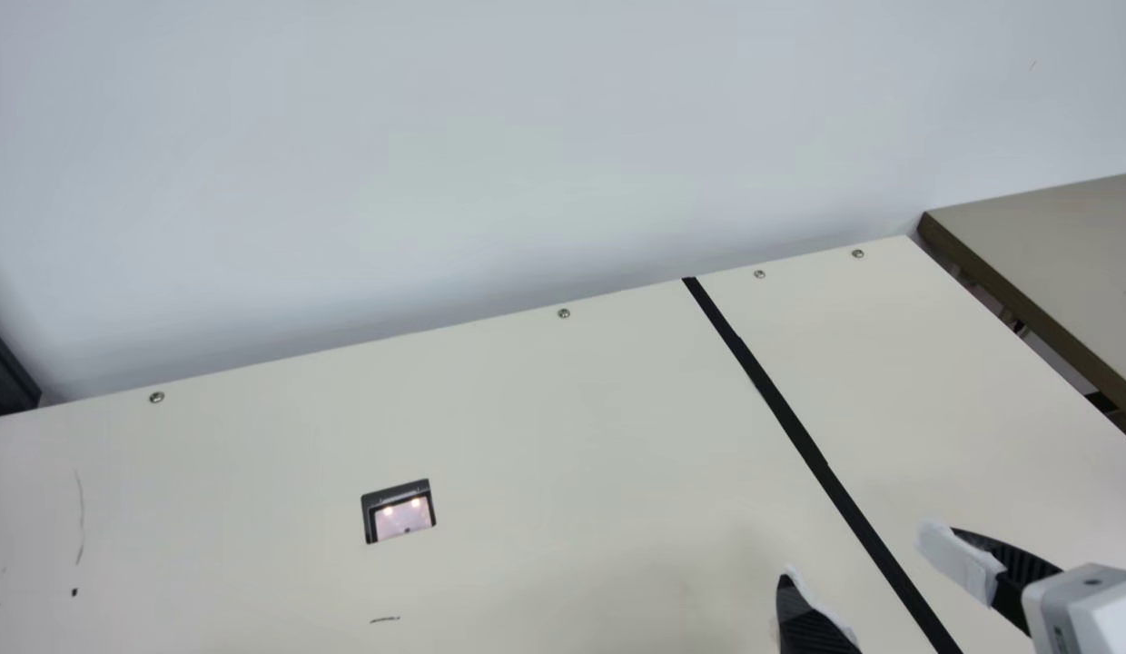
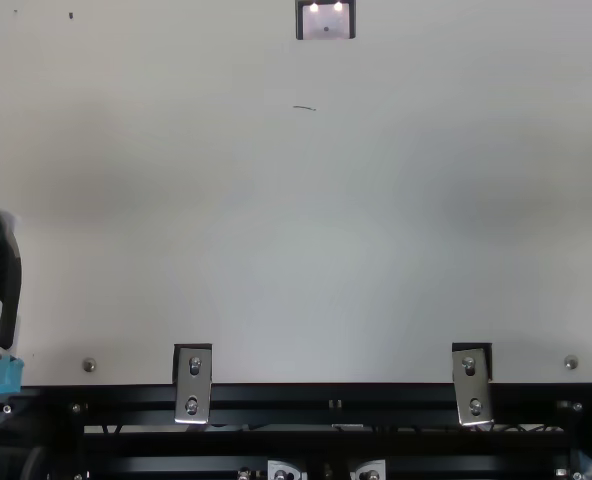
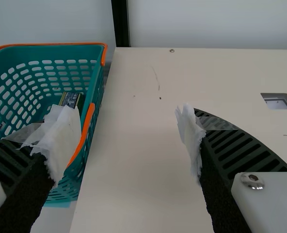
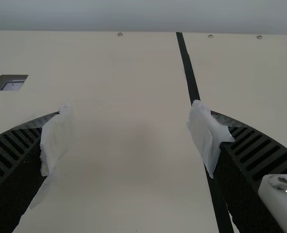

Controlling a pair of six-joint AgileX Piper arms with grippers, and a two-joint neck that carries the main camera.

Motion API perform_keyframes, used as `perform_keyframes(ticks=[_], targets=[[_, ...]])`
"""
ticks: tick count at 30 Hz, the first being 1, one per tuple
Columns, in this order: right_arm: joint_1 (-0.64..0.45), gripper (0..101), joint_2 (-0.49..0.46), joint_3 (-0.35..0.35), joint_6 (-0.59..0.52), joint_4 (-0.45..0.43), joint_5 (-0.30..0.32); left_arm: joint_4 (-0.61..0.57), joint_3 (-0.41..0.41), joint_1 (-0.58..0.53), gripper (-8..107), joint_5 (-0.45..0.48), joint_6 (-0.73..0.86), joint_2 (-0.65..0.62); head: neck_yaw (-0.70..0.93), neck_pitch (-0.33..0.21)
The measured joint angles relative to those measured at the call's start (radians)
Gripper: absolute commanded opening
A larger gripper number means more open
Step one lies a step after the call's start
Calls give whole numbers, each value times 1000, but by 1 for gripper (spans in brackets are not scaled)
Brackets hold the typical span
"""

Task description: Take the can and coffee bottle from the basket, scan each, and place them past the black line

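Fingers (image 3: 238, 148) spread wide, my left tool (image 3: 127, 141) and right tool (image 4: 129, 138) are holding nothing. Near the left, the basket (image 3: 61, 43) is cradling a dark printed item (image 3: 71, 99), can or bottle I cannot tell; if I'm descending off-centre, a finger could be snagging its orange rim (image 3: 84, 132).

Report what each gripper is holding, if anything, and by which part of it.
Nothing is held: the left gripper and the right gripper both stand open, with nothing between their fingers.
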Motion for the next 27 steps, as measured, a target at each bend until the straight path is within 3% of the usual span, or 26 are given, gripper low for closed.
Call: perform_keyframes(ticks=[27], targets=[[0,101,0,0,0,0,0,0,0,0,90,0,0,0,0,-5]])
